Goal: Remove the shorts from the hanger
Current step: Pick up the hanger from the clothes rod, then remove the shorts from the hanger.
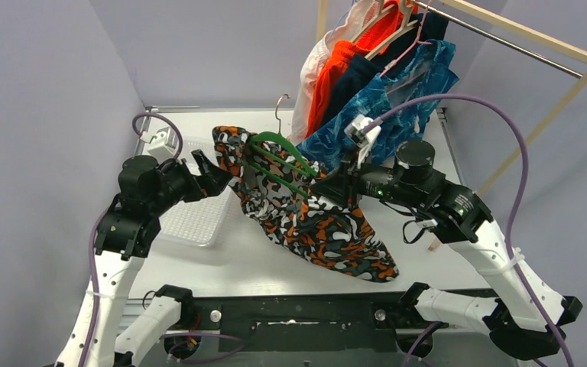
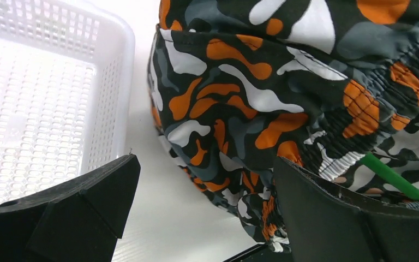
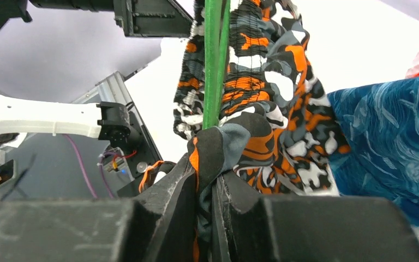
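— Our right gripper [image 3: 207, 164] is pinched shut on the camouflage shorts [image 1: 313, 222], at the green hanger's [image 1: 279, 153] end.
— Our left gripper [image 2: 204, 180] stands wide, the fabric just to its right. We see the hanger's long axis running across, arm to arm.

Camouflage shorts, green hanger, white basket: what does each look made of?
Orange-black-grey camouflage shorts: thin woven fabric, matte, probably synthetic; it drapes softly and gathers at an elastic waistband.
Green hanger: likely plastic, smooth, slightly glossy, uniformly coloured thin bars.
White perforated basket: moulded plastic, translucent-looking, with a regular grid of holes.
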